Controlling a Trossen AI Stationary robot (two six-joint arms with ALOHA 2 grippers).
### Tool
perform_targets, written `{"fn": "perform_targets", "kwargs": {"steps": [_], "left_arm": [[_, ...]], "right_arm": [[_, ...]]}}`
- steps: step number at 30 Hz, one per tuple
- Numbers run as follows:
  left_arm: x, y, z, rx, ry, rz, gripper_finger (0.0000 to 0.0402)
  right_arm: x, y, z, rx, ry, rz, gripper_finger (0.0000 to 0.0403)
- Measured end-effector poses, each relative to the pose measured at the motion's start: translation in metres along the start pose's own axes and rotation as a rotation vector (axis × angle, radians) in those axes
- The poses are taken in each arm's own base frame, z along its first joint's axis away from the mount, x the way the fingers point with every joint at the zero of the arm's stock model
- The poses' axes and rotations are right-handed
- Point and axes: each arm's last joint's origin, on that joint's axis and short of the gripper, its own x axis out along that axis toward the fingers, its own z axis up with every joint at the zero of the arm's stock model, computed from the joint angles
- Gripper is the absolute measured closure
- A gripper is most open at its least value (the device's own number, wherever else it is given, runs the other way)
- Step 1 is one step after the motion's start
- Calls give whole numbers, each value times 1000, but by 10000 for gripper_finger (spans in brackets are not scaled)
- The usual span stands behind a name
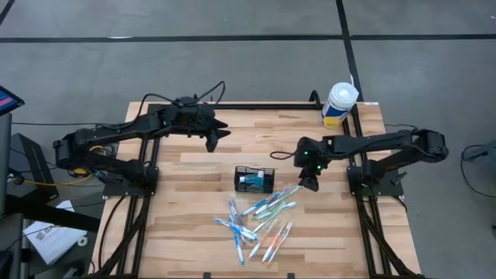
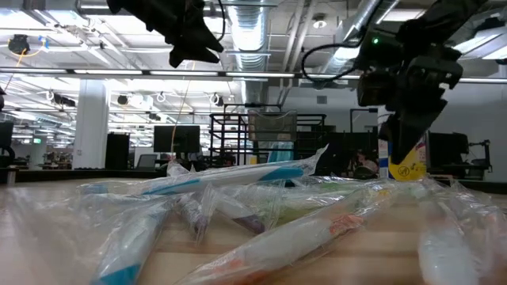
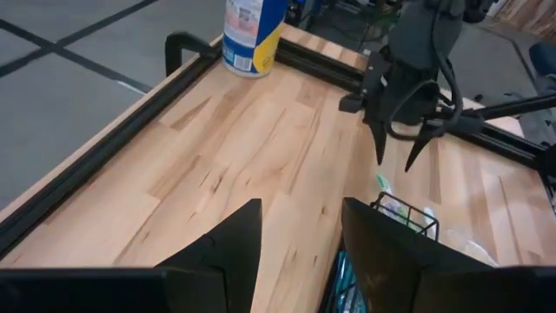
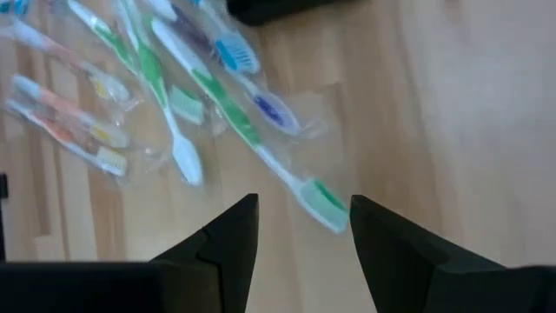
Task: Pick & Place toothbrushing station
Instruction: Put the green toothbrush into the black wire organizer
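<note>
toothbrushing station point(image 1: 255, 179): small black wire-mesh caddy, teal item inside, table centre, above wrapped toothbrushes point(image 1: 260, 221) | left gripper point(image 1: 219, 136): fingers apart, empty, behind caddy | right gripper point(image 1: 309, 184): fingers apart, empty, beside caddy

I can read nothing here — the white tub's point(image 1: 339, 104) yellow-blue label at my table's far right stays illegible.
</note>
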Motion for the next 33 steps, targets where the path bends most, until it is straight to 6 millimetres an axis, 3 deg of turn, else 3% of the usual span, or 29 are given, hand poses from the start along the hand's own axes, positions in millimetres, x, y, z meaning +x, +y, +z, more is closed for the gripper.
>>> {"fn": "perform_targets", "kwargs": {"steps": [11,25,33], "left_arm": [[29,5,-12,-8,97,-5,247],[58,10,-28,-14,196,8,247],[65,12,-31,1,215,11,247]], "right_arm": [[36,-7,3,-21,95,103,230],[44,-8,5,-64,97,117,230],[62,-11,3,-75,151,158,237]]}}
